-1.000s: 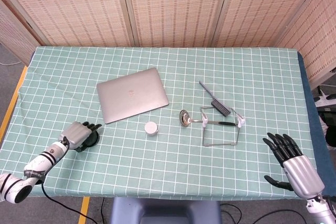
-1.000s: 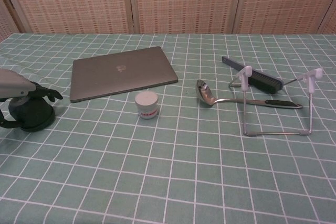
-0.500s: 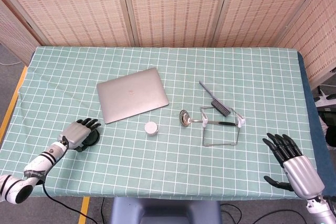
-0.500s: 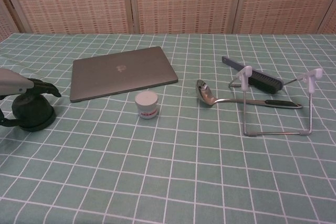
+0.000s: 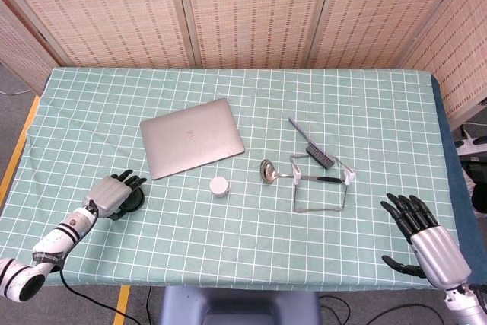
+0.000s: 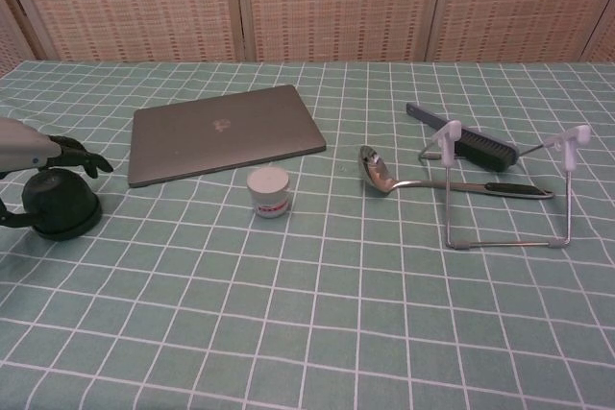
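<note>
My left hand (image 5: pixel 111 193) is at the front left of the table, around a dark round lidded object (image 5: pixel 132 202). In the chest view the left hand (image 6: pixel 36 152) has its fingers bent behind that dark object (image 6: pixel 61 206), with the thumb at its near side. My right hand (image 5: pixel 423 238) hangs near the front right edge with fingers spread, holding nothing; the chest view does not show it.
A closed silver laptop (image 5: pixel 192 147) lies left of centre. A small white jar (image 5: pixel 219 186) stands in front of it. To the right are a metal ladle (image 5: pixel 268 171), a dark brush (image 5: pixel 310 144) and a wire stand (image 5: pixel 321 205). A screen wall (image 5: pixel 251 5) stands behind.
My left hand, still around the dark object, has stayed nearly in place, its fingers closing a little. The right hand has barely moved.
</note>
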`<control>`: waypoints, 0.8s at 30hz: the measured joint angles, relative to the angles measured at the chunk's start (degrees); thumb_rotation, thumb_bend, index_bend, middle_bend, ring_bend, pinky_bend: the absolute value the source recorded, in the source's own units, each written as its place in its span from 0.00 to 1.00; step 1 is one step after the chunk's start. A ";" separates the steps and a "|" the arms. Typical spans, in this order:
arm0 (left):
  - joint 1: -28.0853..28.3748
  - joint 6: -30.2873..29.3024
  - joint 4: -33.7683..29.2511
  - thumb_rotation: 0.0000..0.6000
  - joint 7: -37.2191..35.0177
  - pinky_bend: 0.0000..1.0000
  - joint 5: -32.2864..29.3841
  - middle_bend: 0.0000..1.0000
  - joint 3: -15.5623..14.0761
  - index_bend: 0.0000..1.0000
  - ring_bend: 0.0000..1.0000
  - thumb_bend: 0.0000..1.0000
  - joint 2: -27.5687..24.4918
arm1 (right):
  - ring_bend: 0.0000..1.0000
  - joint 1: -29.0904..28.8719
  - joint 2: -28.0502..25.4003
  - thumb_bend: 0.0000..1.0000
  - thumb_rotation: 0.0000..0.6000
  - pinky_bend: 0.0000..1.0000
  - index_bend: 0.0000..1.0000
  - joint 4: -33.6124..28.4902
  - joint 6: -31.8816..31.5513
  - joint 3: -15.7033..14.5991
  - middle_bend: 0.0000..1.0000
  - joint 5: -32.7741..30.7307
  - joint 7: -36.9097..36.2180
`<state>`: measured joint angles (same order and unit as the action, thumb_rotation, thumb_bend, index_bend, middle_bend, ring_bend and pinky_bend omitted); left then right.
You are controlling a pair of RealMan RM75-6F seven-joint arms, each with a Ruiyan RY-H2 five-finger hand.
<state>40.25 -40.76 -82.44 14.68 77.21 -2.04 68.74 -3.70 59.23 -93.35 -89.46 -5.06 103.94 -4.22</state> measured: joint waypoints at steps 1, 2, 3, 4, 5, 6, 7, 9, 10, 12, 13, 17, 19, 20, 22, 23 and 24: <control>-0.11 -0.48 0.18 1.00 -0.14 0.42 0.36 0.34 -0.04 0.31 0.23 0.36 0.15 | 0.00 0.00 -0.02 0.09 1.00 0.00 0.00 -0.05 0.02 -0.01 0.00 -0.02 -0.01; -0.22 -0.92 0.40 1.00 -0.43 0.44 0.73 0.37 -0.07 0.35 0.25 0.36 0.30 | 0.00 0.01 -0.06 0.09 1.00 0.00 0.00 -0.15 -0.04 -0.01 0.00 -0.05 -0.04; -0.34 -1.33 0.69 1.00 -0.93 0.45 1.13 0.40 -0.09 0.38 0.27 0.36 0.49 | 0.00 0.03 -0.09 0.09 1.00 0.00 0.00 -0.18 -0.04 -0.03 0.00 -0.06 -0.06; -0.44 -1.65 0.93 1.00 -1.30 0.47 1.41 0.43 -0.09 0.42 0.29 0.35 0.64 | 0.00 0.02 -0.11 0.09 1.00 0.00 0.00 -0.20 -0.02 -0.04 0.00 -0.05 -0.06; -0.54 -2.03 1.19 1.00 -1.73 0.49 1.72 0.46 -0.08 0.45 0.31 0.35 0.78 | 0.00 0.02 -0.12 0.09 1.00 0.00 0.00 -0.21 0.04 -0.06 0.00 -0.05 -0.01; -0.69 -2.60 1.51 1.00 -2.31 0.50 2.12 0.48 -0.06 0.47 0.33 0.36 0.98 | 0.00 0.00 -0.13 0.09 1.00 0.00 0.00 -0.22 0.10 -0.08 0.00 -0.04 0.01; -0.80 -3.04 1.75 1.00 -2.73 0.53 2.42 0.50 -0.04 0.48 0.35 0.36 1.11 | 0.00 -0.02 -0.14 0.09 1.00 0.00 0.00 -0.25 0.18 -0.10 0.00 -0.04 0.04; -1.03 -3.71 2.20 1.00 -3.59 0.56 3.02 0.51 -0.02 0.49 0.37 0.36 1.29 | 0.00 -0.05 -0.15 0.09 1.00 0.00 0.00 -0.32 0.33 -0.12 0.00 -0.12 0.13; -1.12 -3.87 2.26 1.00 -3.80 0.56 3.17 0.52 -0.03 0.49 0.37 0.36 1.29 | 0.00 -0.07 -0.16 0.09 1.00 0.00 0.00 -0.36 0.38 -0.12 0.00 -0.14 0.15; -1.28 -4.38 2.24 1.00 -4.03 0.57 3.41 0.52 -0.01 0.50 0.38 0.36 1.22 | 0.00 -0.08 -0.17 0.09 1.00 0.00 0.00 -0.41 0.43 -0.12 0.00 -0.19 0.23; -1.34 -4.69 2.22 1.00 -4.19 0.57 3.54 0.53 0.04 0.50 0.38 0.36 1.17 | 0.00 -0.07 -0.17 0.09 1.00 0.00 0.00 -0.44 0.45 -0.11 0.00 -0.21 0.27; -1.71 -6.45 1.39 1.00 -5.28 0.59 3.92 0.54 0.58 0.51 0.39 0.36 0.40 | 0.00 -0.01 -0.17 0.09 1.00 0.00 0.00 -0.51 0.41 -0.12 0.00 -0.21 0.53; -1.97 -7.55 0.84 1.00 -5.73 0.61 3.62 0.55 1.28 0.51 0.41 0.36 -0.26 | 0.00 0.08 -0.19 0.09 1.00 0.00 0.00 -0.57 0.31 -0.11 0.00 -0.25 0.75; -2.09 -7.98 0.75 1.00 -5.82 0.61 3.28 0.55 1.60 0.51 0.41 0.36 -0.47 | 0.00 0.13 -0.20 0.09 1.00 0.00 0.00 -0.61 0.20 -0.11 0.00 -0.21 0.89; -2.32 -8.39 0.75 1.00 -6.05 0.62 1.93 0.55 2.34 0.50 0.41 0.36 -0.80 | 0.00 0.20 -0.25 0.09 1.00 0.00 0.00 -0.64 0.05 -0.11 0.00 -0.16 0.89; -2.39 -8.37 0.85 1.00 -6.14 0.62 1.14 0.55 2.64 0.50 0.41 0.36 -0.90 | 0.00 0.21 -0.30 0.09 1.00 0.00 0.00 -0.66 0.04 -0.10 0.00 -0.20 0.79; -2.47 -8.16 1.21 1.00 -6.14 0.61 -0.09 0.55 2.95 0.49 0.41 0.36 -0.92 | 0.00 0.20 -0.33 0.09 1.00 0.00 0.00 -0.66 0.07 -0.11 0.00 -0.21 0.72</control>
<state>37.78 -48.92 -81.23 8.54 77.11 0.91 67.82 -3.49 58.90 -94.01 -89.39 -5.17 103.72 -3.50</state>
